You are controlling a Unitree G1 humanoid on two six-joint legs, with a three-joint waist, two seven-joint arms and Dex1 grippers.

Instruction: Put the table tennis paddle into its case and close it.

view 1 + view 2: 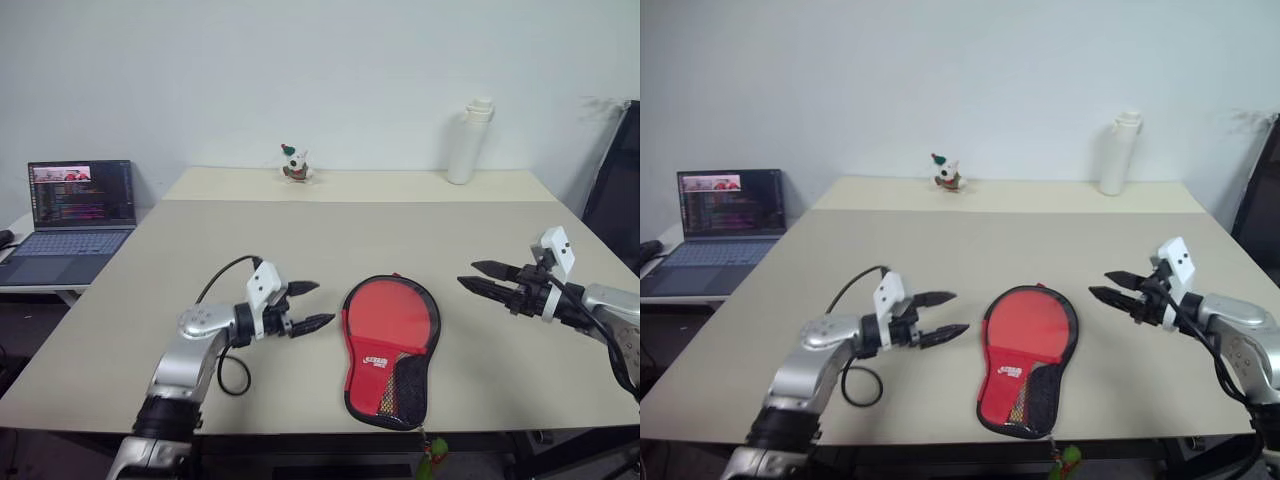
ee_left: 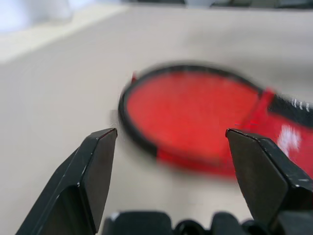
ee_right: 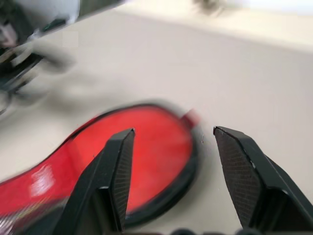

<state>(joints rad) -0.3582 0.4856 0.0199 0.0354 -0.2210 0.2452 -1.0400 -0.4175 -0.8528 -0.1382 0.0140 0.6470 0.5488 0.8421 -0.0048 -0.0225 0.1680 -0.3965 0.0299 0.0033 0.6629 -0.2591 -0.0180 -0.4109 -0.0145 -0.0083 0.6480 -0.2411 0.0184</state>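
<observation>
Both arms are showing silver-grey metal shells ending in black joints. A white block is sitting atop each wrist, and a black cable (image 1: 225, 330) is looping beside the left arm at lower left. The left gripper (image 1: 311, 305) and right gripper (image 1: 472, 275) are each showing two pointed black fingers.

Office: beige table (image 1: 300, 250), laptop (image 1: 75, 215) showing code, white wall (image 1: 300, 70).

Open laptop (image 1: 75, 215) left; figurine (image 1: 294, 164), white bottle (image 1: 468, 141) at back.
</observation>
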